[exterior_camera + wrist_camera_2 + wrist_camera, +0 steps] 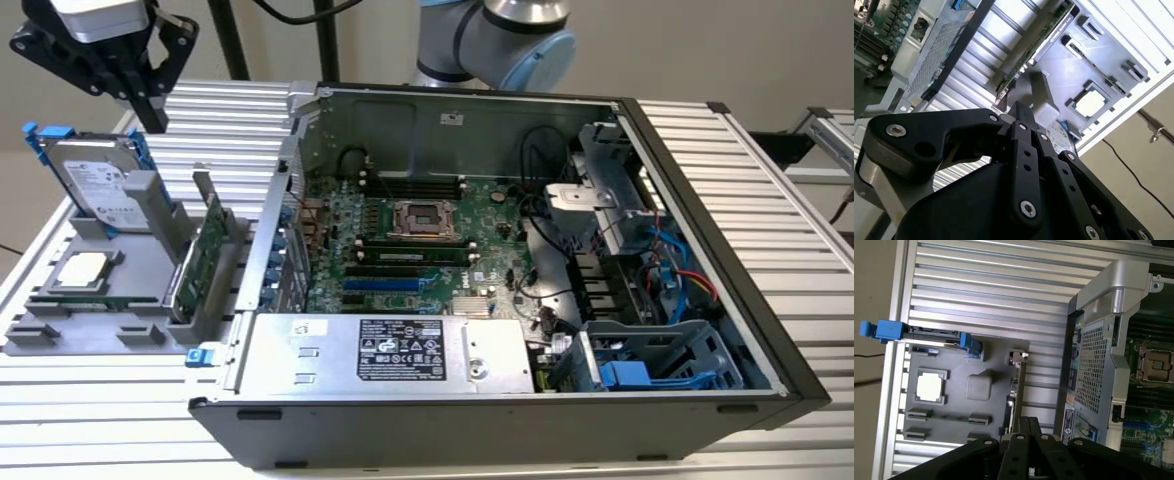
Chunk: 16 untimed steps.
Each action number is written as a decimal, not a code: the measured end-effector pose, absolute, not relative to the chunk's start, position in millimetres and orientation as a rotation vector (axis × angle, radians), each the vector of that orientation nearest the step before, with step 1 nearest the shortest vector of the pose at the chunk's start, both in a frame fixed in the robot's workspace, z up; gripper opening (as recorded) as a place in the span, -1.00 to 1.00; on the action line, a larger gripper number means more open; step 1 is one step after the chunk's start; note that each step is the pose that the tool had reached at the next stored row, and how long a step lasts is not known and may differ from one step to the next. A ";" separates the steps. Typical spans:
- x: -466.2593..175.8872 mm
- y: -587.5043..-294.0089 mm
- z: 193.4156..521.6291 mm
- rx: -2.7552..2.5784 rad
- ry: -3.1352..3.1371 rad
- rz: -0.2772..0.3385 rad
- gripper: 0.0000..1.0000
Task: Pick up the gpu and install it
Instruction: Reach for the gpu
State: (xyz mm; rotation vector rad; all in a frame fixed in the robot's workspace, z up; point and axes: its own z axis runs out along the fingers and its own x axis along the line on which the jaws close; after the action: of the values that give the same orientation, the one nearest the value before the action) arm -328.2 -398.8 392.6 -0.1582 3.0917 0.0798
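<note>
Bright, even lighting, with glare on the slatted table (1134, 30).

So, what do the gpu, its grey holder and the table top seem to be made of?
The gpu: green matt circuit board, likely fibreglass laminate, with a dull silver metal bracket on one end. The grey holder: probably plastic, matt and uniformly grey with moulded slots. The table top: likely aluminium, pale silver ribbed profiles with soft sheen.

We see a white printed label (404, 349) on the power supply (287, 352) and another on the hard drive (104, 185) in the exterior view, yet we can read neither. In the first wrist view, the sticker (1070, 421) on the case's rear panel (1094, 360) is equally illegible to us.
</note>
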 end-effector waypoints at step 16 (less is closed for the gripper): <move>-328.6 -402.9 392.5 -0.158 3.090 0.080 -1.00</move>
State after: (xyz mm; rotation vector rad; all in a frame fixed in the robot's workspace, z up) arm -328.6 -402.9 392.5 -0.1580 3.0900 0.0798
